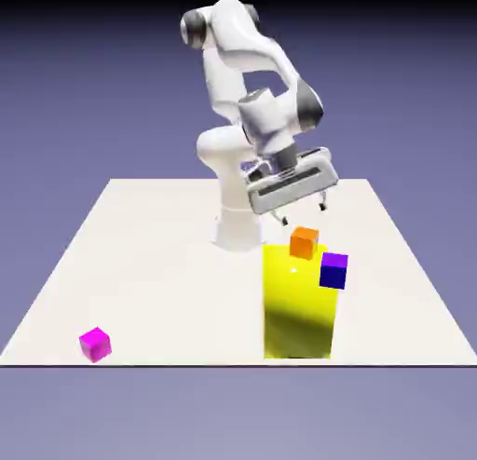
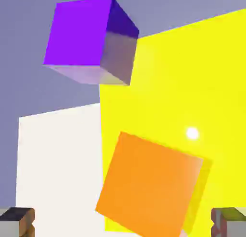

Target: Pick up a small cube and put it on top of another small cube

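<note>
Behind the white table [image 1: 177, 272]: blue-violet.

Showing nothing readable anywhere: neither text nor label, brand, number or sign appearing in the exterior view or in the hand view. Presenting only plain, unmarked surfaces in both views, and bearing nothing that is spelling out a word, forming a digit or making up a legible symbol.

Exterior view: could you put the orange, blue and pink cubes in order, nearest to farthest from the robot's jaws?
1. Orange cube, just below the jaws.
2. Blue cube, lower, toward the exterior view's right.
3. Pink cube, far to the exterior view's left.
</note>
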Controlling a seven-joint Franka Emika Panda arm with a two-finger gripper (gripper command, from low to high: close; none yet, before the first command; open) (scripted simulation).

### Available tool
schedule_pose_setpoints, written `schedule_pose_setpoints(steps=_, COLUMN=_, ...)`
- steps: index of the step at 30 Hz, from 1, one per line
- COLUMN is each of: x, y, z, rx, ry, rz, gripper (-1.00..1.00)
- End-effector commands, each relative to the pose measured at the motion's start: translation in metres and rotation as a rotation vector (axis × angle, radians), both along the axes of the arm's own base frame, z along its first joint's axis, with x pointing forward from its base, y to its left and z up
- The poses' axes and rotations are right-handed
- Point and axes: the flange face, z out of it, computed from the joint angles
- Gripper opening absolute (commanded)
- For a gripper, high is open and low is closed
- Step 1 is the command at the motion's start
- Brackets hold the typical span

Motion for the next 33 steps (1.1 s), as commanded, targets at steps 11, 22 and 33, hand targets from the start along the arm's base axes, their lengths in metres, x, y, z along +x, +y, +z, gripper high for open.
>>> schedule_pose_setpoints(steps=11, x=-0.096, y=0.017, z=-0.158, rx=-0.460, ry=0.022, rz=0.588, gripper=0.00)
schedule_pose_setpoints(steps=22, x=-0.118, y=0.013, z=-0.225, rx=-0.507, ry=-0.003, rz=0.727, gripper=0.00)
schedule_pose_setpoints(steps=33, x=-0.117, y=0.014, z=-0.213, rx=-0.507, ry=-0.003, rz=0.727, gripper=-1.00)
